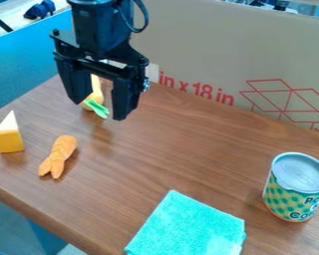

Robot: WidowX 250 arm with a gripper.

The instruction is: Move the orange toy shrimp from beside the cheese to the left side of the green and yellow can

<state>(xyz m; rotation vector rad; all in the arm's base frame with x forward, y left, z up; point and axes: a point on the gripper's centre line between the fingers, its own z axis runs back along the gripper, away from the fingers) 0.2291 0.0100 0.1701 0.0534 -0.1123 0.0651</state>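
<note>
over the brown wooden surface [169, 149] hangs the black gripper [97, 110], fingers apart, near a yellow toy with a green end [96, 93].

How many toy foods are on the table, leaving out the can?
3: a yellow wedge at the left, an orange forked piece nearby, and a yellow piece with a green end, partly hidden behind the gripper.
</note>
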